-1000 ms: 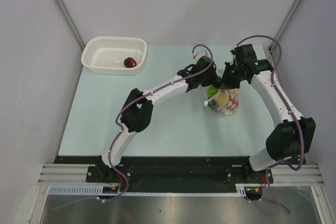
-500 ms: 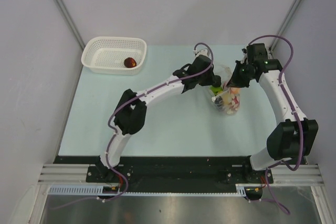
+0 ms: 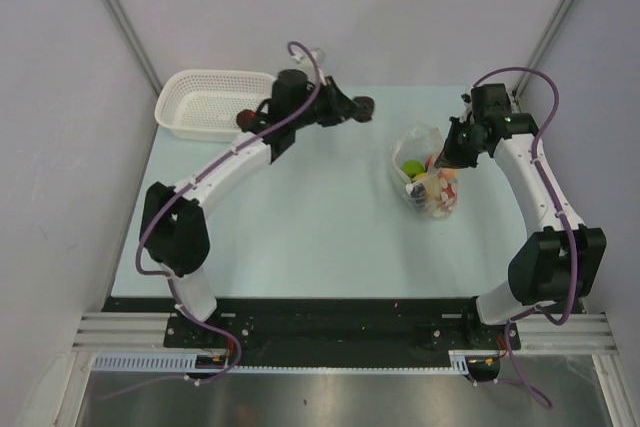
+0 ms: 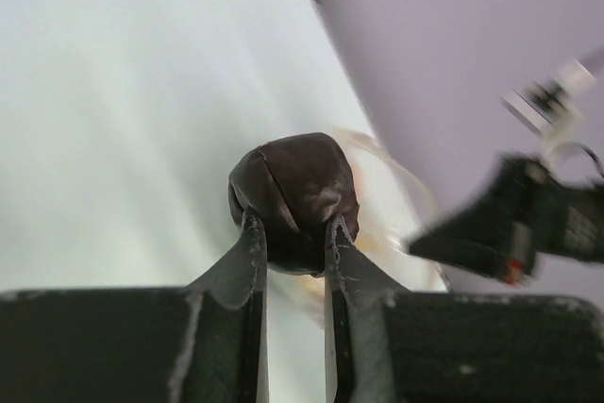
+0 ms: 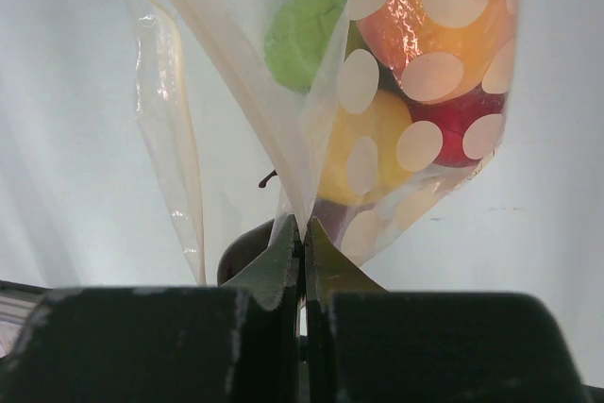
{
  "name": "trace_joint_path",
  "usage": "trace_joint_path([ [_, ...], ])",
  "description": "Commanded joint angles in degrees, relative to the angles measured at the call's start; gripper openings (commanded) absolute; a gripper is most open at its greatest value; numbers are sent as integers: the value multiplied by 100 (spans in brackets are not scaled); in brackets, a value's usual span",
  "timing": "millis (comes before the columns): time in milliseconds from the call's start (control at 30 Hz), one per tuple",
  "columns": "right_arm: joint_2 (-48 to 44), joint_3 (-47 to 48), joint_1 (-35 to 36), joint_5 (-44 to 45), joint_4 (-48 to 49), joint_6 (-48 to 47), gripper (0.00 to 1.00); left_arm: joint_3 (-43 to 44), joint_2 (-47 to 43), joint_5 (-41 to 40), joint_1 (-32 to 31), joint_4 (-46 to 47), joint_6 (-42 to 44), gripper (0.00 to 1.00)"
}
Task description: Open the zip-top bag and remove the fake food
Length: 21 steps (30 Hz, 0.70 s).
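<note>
We are pinching one lip of the zip-top bag (image 3: 418, 143) with the right gripper (image 5: 302, 226), jaws fully closed on the film, so the mouth is gaping for access. The bag is resting on the surface (image 3: 300, 217) well right of the basket (image 3: 200, 81), standing upright, mouth facing up. Our left gripper (image 4: 293, 233) is clamping a dark purple piece (image 4: 297, 186) just right of the basket, probably for dropping there. Other fake food (image 5: 304, 37) is sitting inside the bag.

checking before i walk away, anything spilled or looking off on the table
Nothing stands out. The zip-top bag is held open with its toy fruits inside, none spilled on the table; the dark toy fruit is gripped squarely.
</note>
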Motion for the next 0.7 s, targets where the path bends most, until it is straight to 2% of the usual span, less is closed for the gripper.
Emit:
trace_joint_path([
  [0, -91, 1, -21, 36, -12, -143, 0, 120, 205, 459, 1154, -57, 211, 0],
  [33, -74, 1, -21, 37, -29, -152, 0, 225, 311, 337, 1504, -207, 238, 0],
  [200, -30, 1, -21, 36, -30, -126, 0, 946, 952, -479, 2455, -937, 107, 0],
  [233, -21, 1, -21, 37, -30, -108, 0, 1217, 1067, -864, 2553, -1103, -68, 1],
  [333, -3, 1, -30, 37, -3, -91, 0, 1989, 1751, -1218, 2922, -1876, -358, 0],
  [433, 14, 1, -21, 10, 23, -56, 0, 2728, 2453, -1228, 3160, -2317, -552, 2],
  [500, 23, 10, -12, 10, 32, -38, 0, 3107, 2911, -1228, 3265, -2642, -623, 11],
  [533, 32, 10, -12, 10, 32, -20, 0, 3388, 3018, -1263, 3274, -2721, -641, 13],
  [633, 75, 10, 32, 28, 41, 6, 0, 3461, 3212, -1413, 3327, -2722, -676, 25],
  [667, 93, 10, 32, 36, 41, 6, 0, 3435, 3230, -1439, 3370, -2696, -702, 34],
])
